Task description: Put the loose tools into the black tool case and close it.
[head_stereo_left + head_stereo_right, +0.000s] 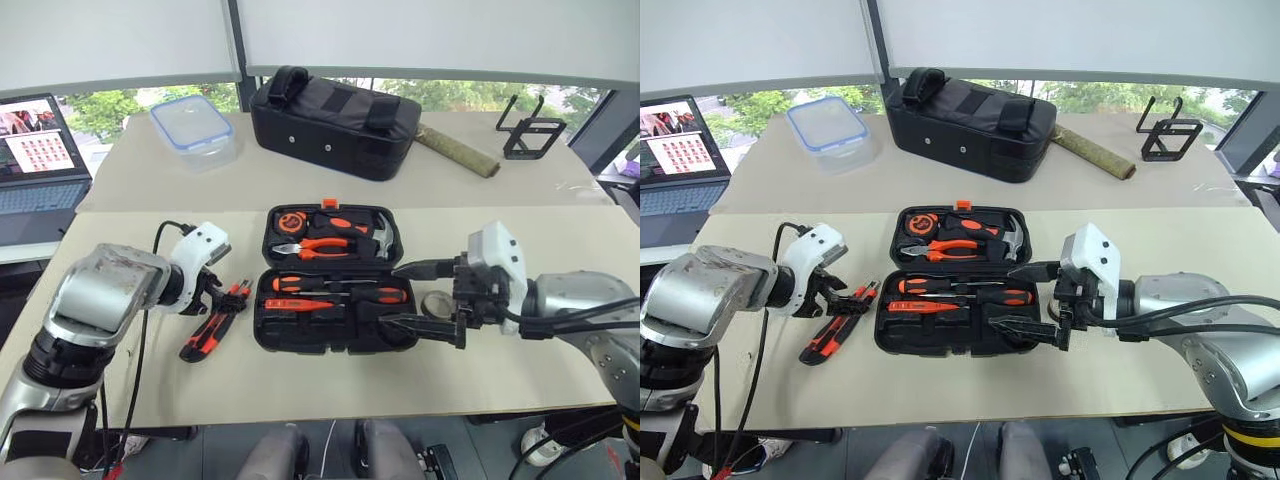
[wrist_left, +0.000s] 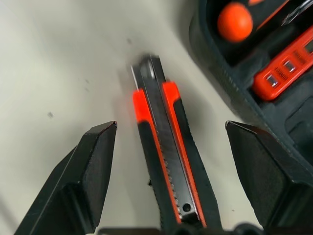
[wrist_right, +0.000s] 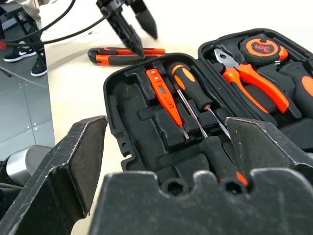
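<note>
From the head camera: the flat black moulded-plastic tool case (image 1: 330,283) lies open mid-table, two slim screwdrivers with orange and black handles (image 1: 335,295) and an orange voltage tester already seated in its near half. Just beside its left edge, on the pale table (image 1: 300,385), lies the orange-and-black utility knife (image 1: 207,335), not yet stowed. The left gripper (image 1: 226,293) hangs right over the knife's far end, fingers apart, holding nothing. The right gripper (image 1: 408,295) hovers over the case's right side, fingers spread wide and empty; a small dark tape roll (image 1: 437,304) sits on the table behind it.

Left wrist view now: the knife runs straight up between the two black fingers (image 2: 80,181), clear table on both sides, no contact. It looks light, stiff and narrow, with grippy rubber flanks — I'd pinch across the handle's middle, clear of the blade tip.

Right wrist view: the wide-open fingers frame the case's recesses, and the left gripper points down at the knife beyond the case.
</note>
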Controlling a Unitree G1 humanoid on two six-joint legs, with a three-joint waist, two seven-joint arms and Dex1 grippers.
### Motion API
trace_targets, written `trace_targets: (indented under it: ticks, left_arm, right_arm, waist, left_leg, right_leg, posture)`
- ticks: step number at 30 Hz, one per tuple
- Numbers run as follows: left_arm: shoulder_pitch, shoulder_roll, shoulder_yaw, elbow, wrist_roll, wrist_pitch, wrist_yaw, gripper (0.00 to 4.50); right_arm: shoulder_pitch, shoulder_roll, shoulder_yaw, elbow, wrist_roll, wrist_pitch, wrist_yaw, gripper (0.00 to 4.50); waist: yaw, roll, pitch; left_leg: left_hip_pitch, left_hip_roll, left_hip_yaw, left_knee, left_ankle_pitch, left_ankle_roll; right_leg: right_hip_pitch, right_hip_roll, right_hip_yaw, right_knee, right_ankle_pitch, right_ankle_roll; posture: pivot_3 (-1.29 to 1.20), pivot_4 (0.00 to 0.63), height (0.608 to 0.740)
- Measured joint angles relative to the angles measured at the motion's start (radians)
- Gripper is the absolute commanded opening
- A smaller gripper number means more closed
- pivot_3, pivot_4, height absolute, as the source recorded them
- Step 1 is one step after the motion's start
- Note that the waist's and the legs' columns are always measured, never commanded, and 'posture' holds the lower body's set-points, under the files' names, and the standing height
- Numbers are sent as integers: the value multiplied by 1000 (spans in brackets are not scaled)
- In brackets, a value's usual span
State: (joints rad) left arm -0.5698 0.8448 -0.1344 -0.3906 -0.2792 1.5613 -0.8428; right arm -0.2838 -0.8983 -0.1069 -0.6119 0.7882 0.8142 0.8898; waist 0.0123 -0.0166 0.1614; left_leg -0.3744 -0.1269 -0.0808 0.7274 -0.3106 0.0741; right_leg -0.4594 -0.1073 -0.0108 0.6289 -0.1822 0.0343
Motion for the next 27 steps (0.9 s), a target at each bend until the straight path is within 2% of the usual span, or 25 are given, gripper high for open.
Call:
trace_targets:
  ticks: [11,14,18,24,27]
  left_arm:
    - [106,48,23,-78,-71,10,90,3814]
    - [124,55,34,-74,-80,-12,104,2964]
    - [140,77,46,-44,-93,-58,103,1539]
    - [137,130,33,39,-123,-168,50,1513]
    - [100,185,-2,127,-116,-373,-67,1513]
  right_arm:
    - [11,8,1,-9,4,0,-13,4500]
    - [7,8,2,-8,4,-1,-12,4500]
    - [1,8,3,-8,3,-4,-7,4500]
    - [10,4,1,-8,3,-6,2,4500]
    - [33,-13,-6,-9,3,-6,12,4500]
  waist:
    - [2,0,0]
    - [0,0,0]
    - [0,0,0]
    - [0,0,0]
    - [2,-1,0]
  left_leg:
    - [4,0,0,-2,0,0]
    - [6,0,2,-7,0,-1]
    - [7,0,2,-10,1,-2]
    - [7,0,2,-11,1,-3]
    - [5,0,2,-11,2,-4]
  right_leg:
    - [2,0,1,-1,0,0]
    - [2,-1,2,-1,0,0]
    - [2,-1,2,-1,0,-1]
    - [1,-1,2,-2,0,-1]
    - [0,-1,1,-2,0,-3]
  posture:
    - [0,150,714]
    - [0,150,714]
    - [0,150,714]
    - [0,150,714]
    - [0,150,714]
